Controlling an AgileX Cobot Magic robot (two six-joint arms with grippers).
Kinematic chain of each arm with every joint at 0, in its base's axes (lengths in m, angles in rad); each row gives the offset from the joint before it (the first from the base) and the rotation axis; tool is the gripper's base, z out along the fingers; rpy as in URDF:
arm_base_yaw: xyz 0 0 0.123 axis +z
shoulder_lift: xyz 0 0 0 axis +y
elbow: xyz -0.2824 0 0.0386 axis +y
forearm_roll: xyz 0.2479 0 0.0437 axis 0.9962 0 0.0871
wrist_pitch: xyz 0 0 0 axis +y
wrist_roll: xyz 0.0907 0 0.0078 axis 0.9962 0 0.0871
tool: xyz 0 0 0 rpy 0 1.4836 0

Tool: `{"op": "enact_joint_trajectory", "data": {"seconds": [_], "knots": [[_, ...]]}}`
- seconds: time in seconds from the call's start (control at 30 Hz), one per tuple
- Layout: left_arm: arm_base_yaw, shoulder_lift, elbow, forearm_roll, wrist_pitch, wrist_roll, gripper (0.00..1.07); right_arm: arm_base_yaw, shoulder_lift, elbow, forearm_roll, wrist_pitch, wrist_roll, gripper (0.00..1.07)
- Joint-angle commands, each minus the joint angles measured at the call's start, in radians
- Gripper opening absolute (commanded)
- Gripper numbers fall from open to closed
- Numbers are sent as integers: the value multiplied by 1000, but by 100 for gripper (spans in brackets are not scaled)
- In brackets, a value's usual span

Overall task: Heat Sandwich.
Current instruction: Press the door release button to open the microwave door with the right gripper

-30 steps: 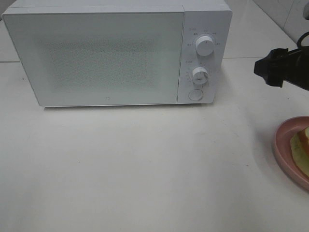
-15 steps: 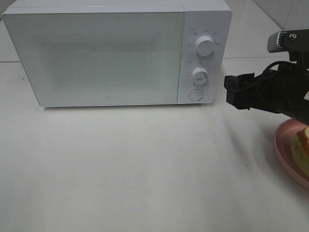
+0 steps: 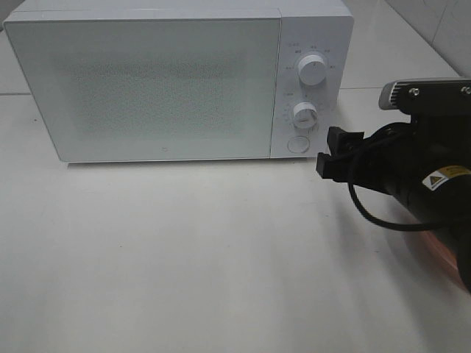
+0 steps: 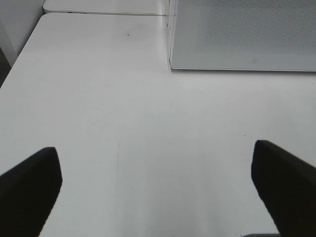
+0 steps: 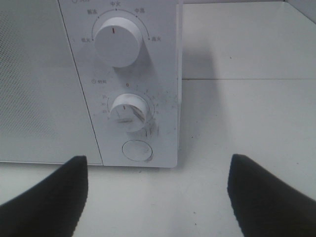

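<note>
Right jaws, apart, face the microwave (image 3: 162,81)'s round button (image 5: 138,150); likely best to centre one tip and push squarely, clear of the dials (image 5: 118,42); left jaws gape over the surface (image 4: 148,123); sandwich out of sight.

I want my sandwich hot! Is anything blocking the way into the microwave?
Yes. The microwave door is shut across the whole front. The right gripper, jaws open, is near the round button. The sandwich itself is hidden by that arm.
</note>
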Motion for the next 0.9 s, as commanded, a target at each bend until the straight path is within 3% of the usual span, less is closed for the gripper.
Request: {"op": "enact_joint_trajectory", "data": {"seconds": [0.03,0.23,0.6,0.77,0.9], "knots": [[3,-25,4,-3,-10,0,99,52,43,-4,60,-60,-14,75],[3,-25,4,-3,-10,0,99,113,89,-4,80,-82,-14,75],[3,-25,4,-3,-10,0,99,116,93,-4,80,-85,24,75],[3,-25,4,-3,-10,0,99,116,93,-4,80,-87,180,75],[3,-25,4,-3,-10,0,99,116,93,-4,80,-88,507,75]]}}
